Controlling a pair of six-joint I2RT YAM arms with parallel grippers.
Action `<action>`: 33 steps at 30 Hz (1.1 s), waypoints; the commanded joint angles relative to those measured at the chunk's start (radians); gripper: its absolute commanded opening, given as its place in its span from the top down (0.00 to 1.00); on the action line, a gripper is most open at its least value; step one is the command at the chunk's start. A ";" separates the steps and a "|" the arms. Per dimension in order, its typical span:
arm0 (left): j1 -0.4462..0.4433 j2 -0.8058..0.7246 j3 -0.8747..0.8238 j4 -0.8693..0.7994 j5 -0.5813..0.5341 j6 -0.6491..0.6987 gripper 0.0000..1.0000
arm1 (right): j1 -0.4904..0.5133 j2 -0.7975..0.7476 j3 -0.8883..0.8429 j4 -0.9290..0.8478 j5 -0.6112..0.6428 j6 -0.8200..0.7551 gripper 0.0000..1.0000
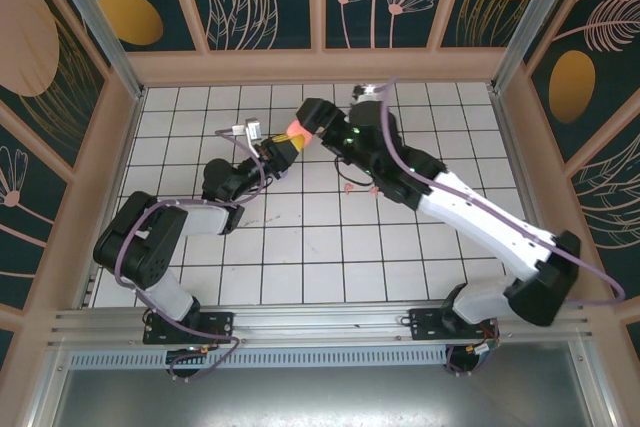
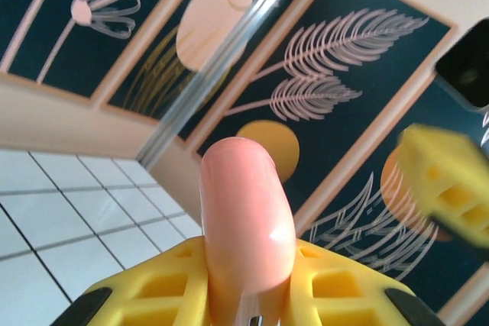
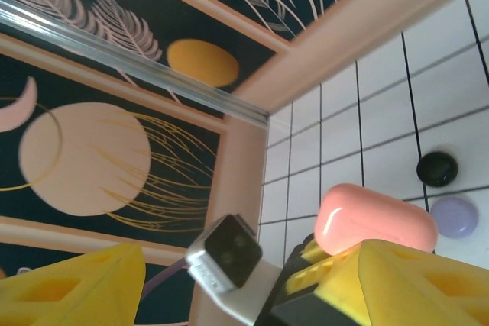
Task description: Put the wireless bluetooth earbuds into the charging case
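Jaws of the left gripper (image 1: 284, 150) are clamped on the closed pink case (image 1: 296, 130), raised above the surface (image 1: 300, 247) in the upper centre of the top view. Right gripper (image 1: 310, 119) hovers just beside it, jaws apart. Two pink specks right of centre look like earbuds (image 1: 347, 186). I judge this the opening step: next the right jaws must open the case while the left holds firm.

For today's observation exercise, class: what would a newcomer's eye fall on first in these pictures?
The salmon-pink case, held upright in the left claw between its yellow fingers, draws the eye first. The right claw hangs open right beside it. On the white tiles beyond lie a black rounded item and a lilac one, side by side.
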 commanded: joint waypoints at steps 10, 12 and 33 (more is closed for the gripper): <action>0.001 -0.060 0.100 -0.318 0.314 0.121 1.00 | -0.165 -0.286 -0.405 0.184 -0.258 -0.610 0.28; 0.001 -0.057 0.110 -0.335 0.351 0.126 1.00 | -0.186 -0.299 -0.444 0.191 -0.325 -0.661 0.28; 0.001 -0.111 0.134 -0.474 0.475 0.192 1.00 | -0.208 -0.083 -0.404 0.238 -0.467 -0.709 0.37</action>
